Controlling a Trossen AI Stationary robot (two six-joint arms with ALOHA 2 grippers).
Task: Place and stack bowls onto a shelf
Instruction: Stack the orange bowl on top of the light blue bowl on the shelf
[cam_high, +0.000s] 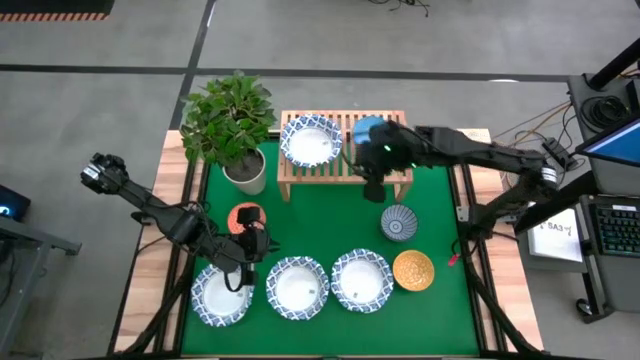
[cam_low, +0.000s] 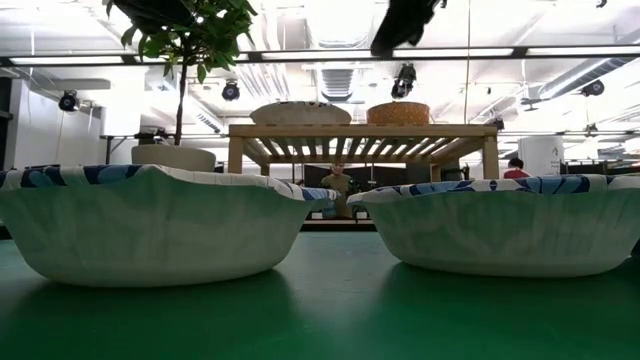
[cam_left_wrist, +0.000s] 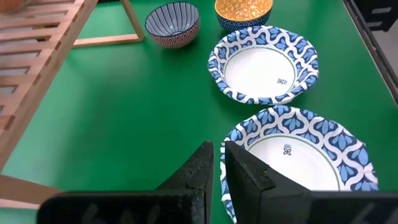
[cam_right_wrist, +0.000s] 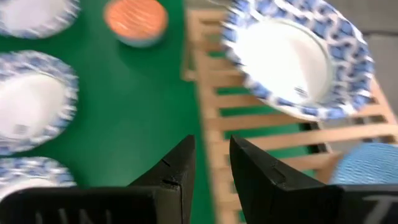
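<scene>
The light-wood shelf (cam_high: 345, 170) stands at the mat's far side. On its slats rest a wide white blue-rimmed bowl (cam_high: 310, 140) and the light blue bowl (cam_high: 367, 129). My right gripper (cam_high: 372, 186) hovers over the shelf's near edge, open and holding nothing (cam_right_wrist: 211, 146). Three more wide bowls (cam_high: 222, 295) (cam_high: 297, 287) (cam_high: 361, 280) sit in a near row. My left gripper (cam_high: 245, 262) hangs above the mat between the left and middle ones, its fingers a narrow gap apart (cam_left_wrist: 217, 155). The orange-red (cam_high: 245, 217), dark patterned (cam_high: 398, 222) and yellow (cam_high: 413, 270) bowls stand on the mat.
A potted plant in a white pot (cam_high: 245, 170) stands left of the shelf. The shelf's right third (cam_high: 395, 125) is partly covered by my right arm. Bare green mat (cam_high: 320, 225) lies between the shelf and the near row. Wooden table edges flank the mat.
</scene>
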